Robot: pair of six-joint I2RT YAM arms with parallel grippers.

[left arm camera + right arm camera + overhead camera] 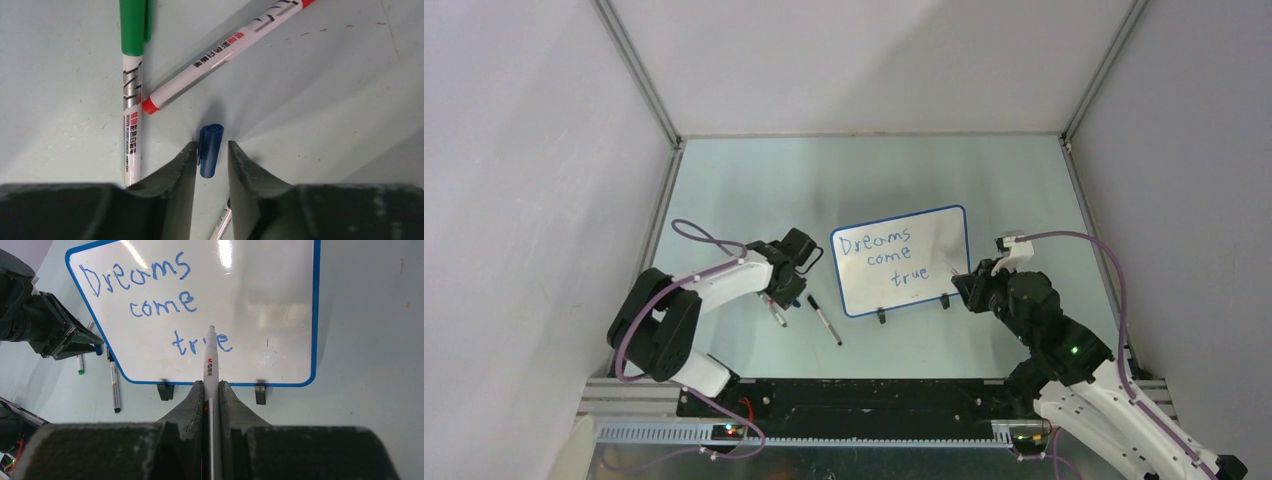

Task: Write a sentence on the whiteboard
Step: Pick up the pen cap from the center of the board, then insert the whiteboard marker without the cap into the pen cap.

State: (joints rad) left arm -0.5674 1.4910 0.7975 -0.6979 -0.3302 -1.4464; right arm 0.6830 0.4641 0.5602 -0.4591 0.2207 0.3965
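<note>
The right gripper squeezes a pen by the whiteboard, near its five o'clock corner, and only the left wrist view shows the left gripper apart around a blue cap.

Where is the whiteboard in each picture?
Top view: whiteboard in the middle of the picture.
Left wrist view: not in it.
Right wrist view: whiteboard across the upper middle.
Shared landmark: the black marker lying left of the board in those two views.

I see top cam high behind the rig, looking down; wrist cams close, low. Top and right wrist share whiteboard.
</note>
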